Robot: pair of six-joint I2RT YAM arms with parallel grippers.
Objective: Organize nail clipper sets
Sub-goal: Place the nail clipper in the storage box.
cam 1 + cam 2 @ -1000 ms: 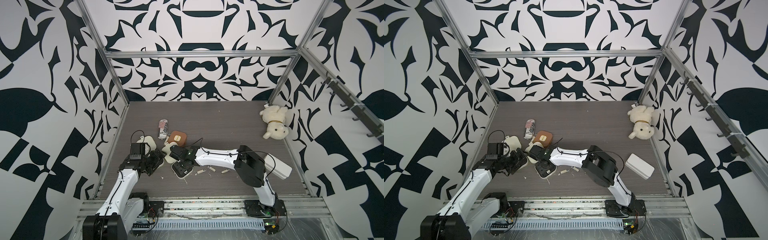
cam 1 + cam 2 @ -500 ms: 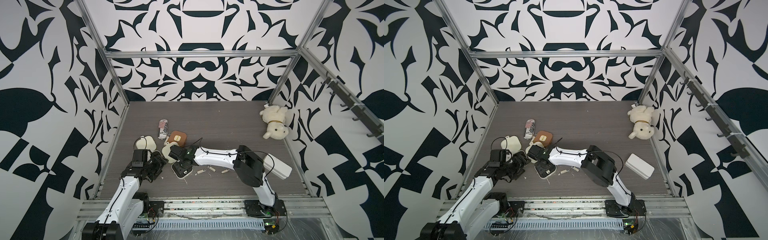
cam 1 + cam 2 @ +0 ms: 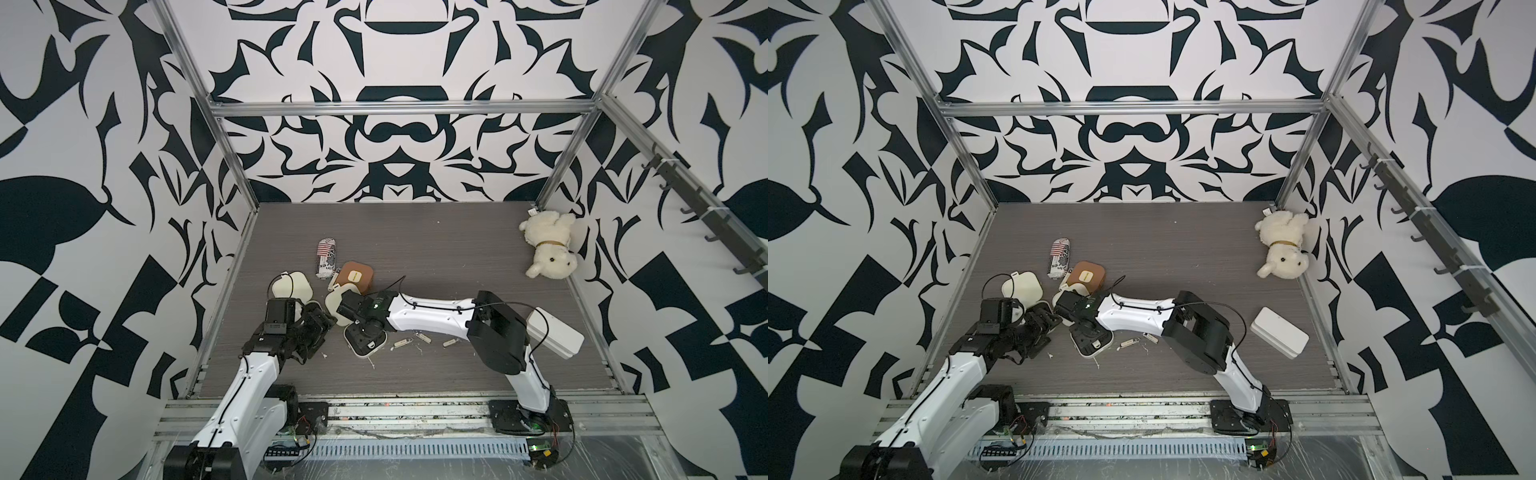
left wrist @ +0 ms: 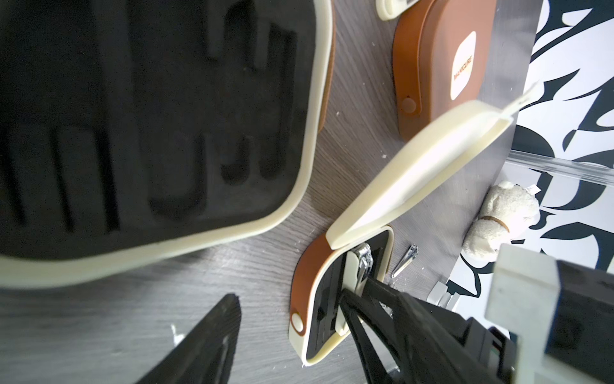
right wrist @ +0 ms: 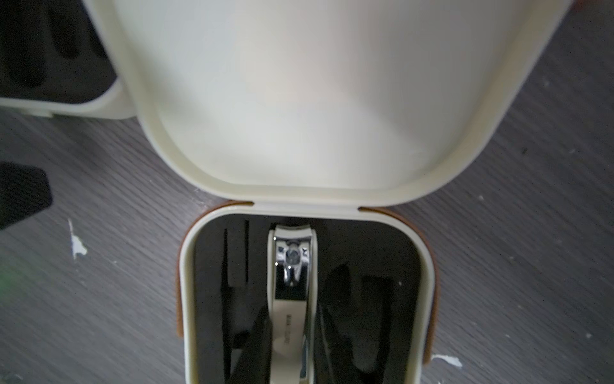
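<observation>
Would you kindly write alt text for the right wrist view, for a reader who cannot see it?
The right gripper pinches a cream-handled chrome nail clipper lying in the middle slot of the black foam insert of an open cream case with a brown band, its lid raised. Grey wood-grain table surrounds it.

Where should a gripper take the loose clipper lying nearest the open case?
Probably pinch the loose clipper mid-body across its narrow width, coming straight down. It lies flat on the table, slim and long, so only its long edges offer opposing faces. The open case sits close alongside it.
</observation>
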